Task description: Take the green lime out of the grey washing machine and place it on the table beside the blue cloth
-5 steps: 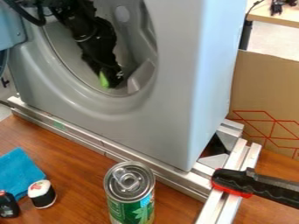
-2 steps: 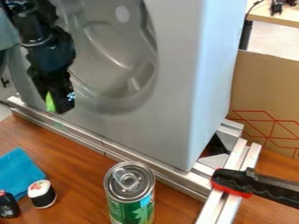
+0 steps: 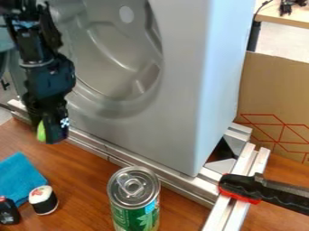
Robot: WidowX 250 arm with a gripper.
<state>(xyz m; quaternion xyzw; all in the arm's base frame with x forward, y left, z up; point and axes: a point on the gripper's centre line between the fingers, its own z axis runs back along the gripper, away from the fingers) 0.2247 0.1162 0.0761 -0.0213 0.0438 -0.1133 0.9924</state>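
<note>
In the camera view, I see one black gripper (image 3: 51, 135) hanging at the upper left, above the wooden worktop (image 3: 87, 178) near its far left edge, just in front of a grey appliance (image 3: 175, 90) with one round opening. One bright green piece (image 3: 41, 131) sits at the gripper's tip, on its left side; whether the gripper is pinching it or spread beside it, I cannot tell. A white mark shows on the gripper's dark casing. Toward the worktop's near left corner lie one blue cloth (image 3: 19, 176), one small black-and-white roll (image 3: 43, 200) just beside it, and one small dark bottle (image 3: 8, 211) with a red top. One upright can (image 3: 134, 196) stands at the near edge, about midway along, its metal lid uppermost, its green label carrying a leaf pattern and a blue patch. Metal rails (image 3: 124, 157) run below the appliance and off to its right, where one black-and-red handled tool (image 3: 247, 187) lies across them. One cardboard panel (image 3: 271, 94) with red lines stands behind, near one pale table (image 3: 283, 17).
</note>
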